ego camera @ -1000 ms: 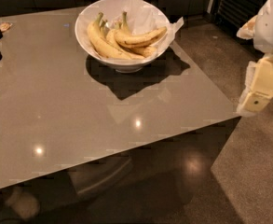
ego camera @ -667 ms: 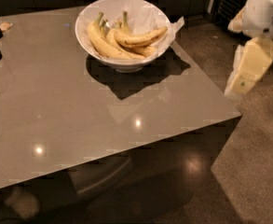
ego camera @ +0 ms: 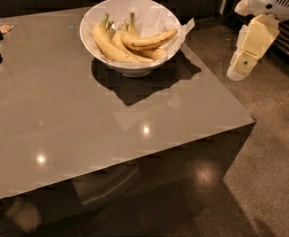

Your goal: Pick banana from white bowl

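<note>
Claw closing in on the bowl from beyond the table edge

The cream two-finger claw (ego camera: 240,67) has shifted from the right margin of the view toward the large, deep white bowl lined with crumpled paper (ego camera: 134,71); it now hangs off the side of the glossy grey-brown table (ego camera: 85,132), above the floor, and it is wide open; it holds nothing; the short, curved yellow banana with a dark tip (ego camera: 149,39) lies to the view-left of the claw and well apart from it, resting on top of the longer, paler bananas (ego camera: 109,46) inside the bowl; judging by this, the approach is under way, the grasp not yet begun.
</note>
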You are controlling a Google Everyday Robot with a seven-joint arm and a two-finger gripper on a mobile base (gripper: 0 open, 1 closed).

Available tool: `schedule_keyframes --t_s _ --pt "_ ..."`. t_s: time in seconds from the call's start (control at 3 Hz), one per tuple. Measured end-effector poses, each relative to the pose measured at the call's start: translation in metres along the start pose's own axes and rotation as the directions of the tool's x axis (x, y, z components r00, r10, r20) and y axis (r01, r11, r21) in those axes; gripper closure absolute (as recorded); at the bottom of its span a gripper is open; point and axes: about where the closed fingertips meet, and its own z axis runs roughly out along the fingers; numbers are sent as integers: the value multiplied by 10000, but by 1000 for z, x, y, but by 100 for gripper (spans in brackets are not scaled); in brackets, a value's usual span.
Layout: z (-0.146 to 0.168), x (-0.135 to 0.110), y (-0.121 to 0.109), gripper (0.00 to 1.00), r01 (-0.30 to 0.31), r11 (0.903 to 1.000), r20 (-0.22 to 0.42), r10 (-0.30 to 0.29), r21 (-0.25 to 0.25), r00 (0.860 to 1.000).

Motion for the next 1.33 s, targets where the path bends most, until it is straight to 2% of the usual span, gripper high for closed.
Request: schedule_keyframes --t_s 0.33,0.67,1.0,1.33 --pt "0 -3 -3 0 125 9999 304 -127 64 9995" --pt "2 -21 -21 0 145 9999 734 -138 -79 9972" --pt "11 -85 -72 0 755 9967 697 -774 290 9946" --pt "10 -100 -81 0 868 9943 966 -926 621 9910"
